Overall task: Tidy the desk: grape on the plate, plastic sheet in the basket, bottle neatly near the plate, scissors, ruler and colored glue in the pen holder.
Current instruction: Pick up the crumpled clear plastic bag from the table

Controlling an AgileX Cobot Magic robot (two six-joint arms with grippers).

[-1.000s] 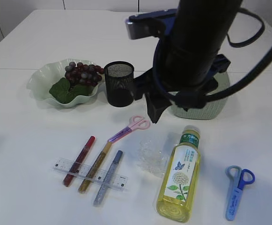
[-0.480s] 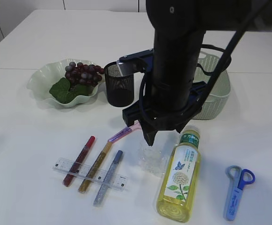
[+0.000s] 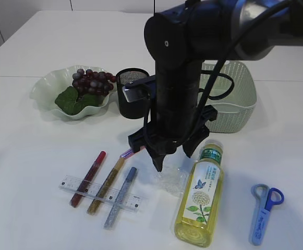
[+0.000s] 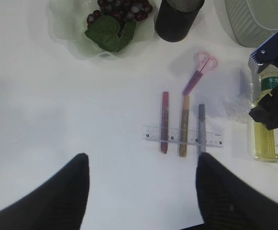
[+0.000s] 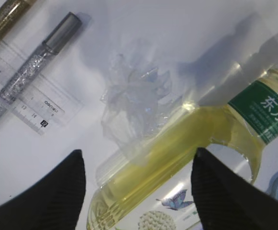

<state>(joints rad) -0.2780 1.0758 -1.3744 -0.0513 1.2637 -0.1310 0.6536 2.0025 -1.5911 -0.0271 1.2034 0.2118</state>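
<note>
We see the right gripper (image 3: 173, 160) with jaws apart, holding nothing, above the crumpled clear plastic sheet (image 5: 136, 103) beside the lying yellow bottle (image 3: 199, 200); left gripper (image 4: 141, 191) spread too, empty.

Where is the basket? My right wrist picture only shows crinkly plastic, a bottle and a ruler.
Observer: A pale green basket stands behind the bottle, toward the table's back right.
Operator: Are the grapes on the plate?
Observer: Yes, the grapes lie on the green plate, left of the black pen holder.
Operator: Any scissors?
Observer: Pink scissors lie between the pen holder and the glue sticks.
</note>
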